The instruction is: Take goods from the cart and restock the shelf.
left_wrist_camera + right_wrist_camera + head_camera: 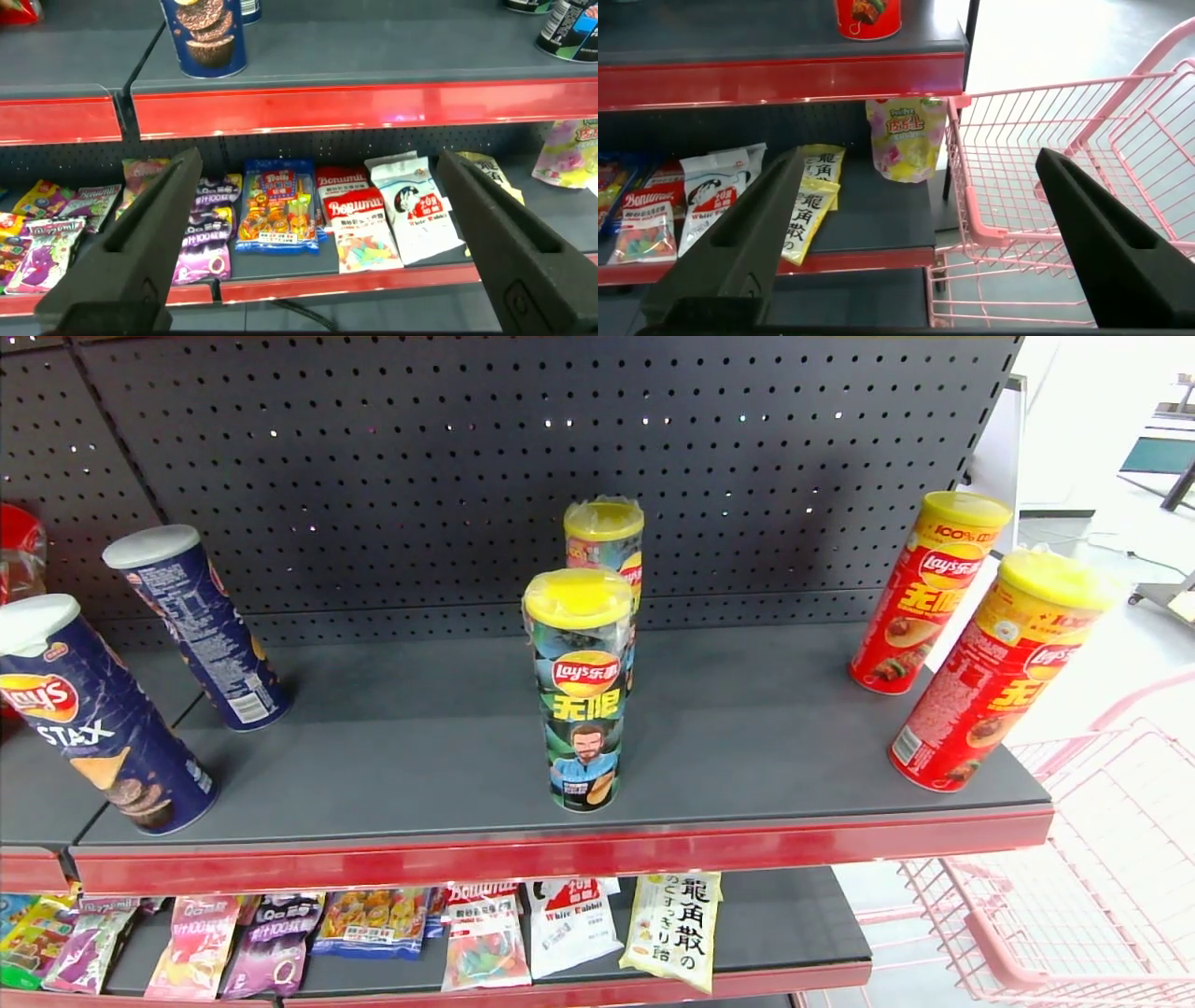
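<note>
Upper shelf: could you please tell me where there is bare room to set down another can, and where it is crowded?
Two wide bare patches on the upper shelf: between the blue cans and the middle cans, and between those and the red cans. The lower shelf is crowded with snack packets, bare only at its right end.

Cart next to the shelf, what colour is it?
The cart is pink wire mesh with a pink frame. It shows best in the right wrist view.
</note>
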`<state>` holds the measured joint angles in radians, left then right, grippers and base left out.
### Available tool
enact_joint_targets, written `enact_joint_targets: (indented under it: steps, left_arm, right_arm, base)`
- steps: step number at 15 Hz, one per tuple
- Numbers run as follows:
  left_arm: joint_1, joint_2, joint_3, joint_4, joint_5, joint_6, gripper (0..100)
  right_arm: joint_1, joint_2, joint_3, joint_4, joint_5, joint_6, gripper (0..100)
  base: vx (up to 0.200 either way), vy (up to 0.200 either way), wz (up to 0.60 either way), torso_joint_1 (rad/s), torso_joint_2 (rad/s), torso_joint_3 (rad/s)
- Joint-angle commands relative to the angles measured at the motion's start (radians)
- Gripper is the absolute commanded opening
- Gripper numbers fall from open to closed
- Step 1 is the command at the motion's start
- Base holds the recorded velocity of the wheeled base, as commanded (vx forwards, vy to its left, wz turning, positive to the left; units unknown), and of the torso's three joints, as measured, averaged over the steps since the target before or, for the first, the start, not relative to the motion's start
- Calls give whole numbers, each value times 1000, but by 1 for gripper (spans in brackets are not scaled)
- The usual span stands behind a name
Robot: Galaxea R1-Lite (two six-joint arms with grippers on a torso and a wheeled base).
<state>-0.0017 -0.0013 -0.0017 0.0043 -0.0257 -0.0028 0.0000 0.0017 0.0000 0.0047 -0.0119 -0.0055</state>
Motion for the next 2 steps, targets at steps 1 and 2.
enact_joint_targets:
  steps: [1,2]
  left_arm:
    - [0,1,0,0,0,0,100]
    - [0,1,0,0,0,0,100]
  right_arm:
    - [2,0,-2,1,0,-1,100]
    - [2,0,-2,0,0,-2,100]
  base:
    - [0,0,0,0,0,0]
    - [0,0,0,0,0,0]
